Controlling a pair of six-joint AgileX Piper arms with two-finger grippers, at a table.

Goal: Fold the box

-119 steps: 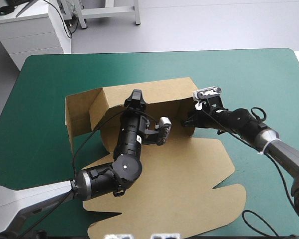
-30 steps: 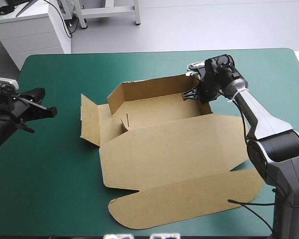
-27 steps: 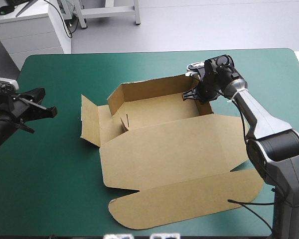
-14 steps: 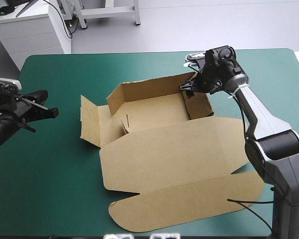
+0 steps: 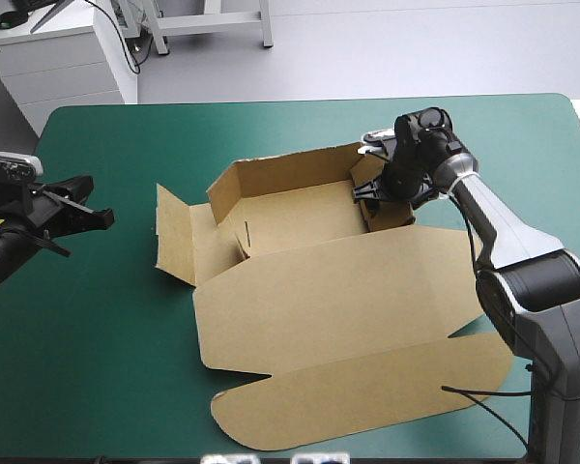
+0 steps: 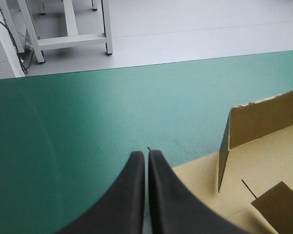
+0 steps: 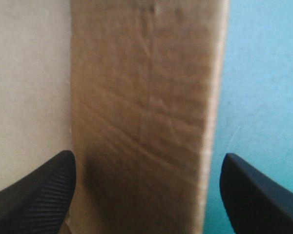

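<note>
- The brown box [image 5: 319,280] lies around the middle of the table's teal-green cover [image 5: 97,338], partly set up as an open tray.
- Its back wall [image 5: 290,172] stands upright along the far side, and a short right wall [image 5: 391,215] stands at the tray's right end.
- On the left, a side flap [image 5: 174,232] stands splayed outward, not tucked.
- The wide lid [image 5: 338,290] lies flat on the cover toward the near edge, ending in a long rounded flap [image 5: 367,387].
- The right gripper [image 5: 375,188] reaches down at the box's far right corner, over the right wall.
- In the right wrist view its black fingers [image 7: 44,187] stand wide apart, with the brown wall between them and not clamped.
- The left gripper [image 5: 95,215] hangs near the table's left edge, well apart from the box.
- In the left wrist view its fingers [image 6: 134,195] meet in one pointed arch, holding nothing, above the bare cover beside the box's left end.
</note>
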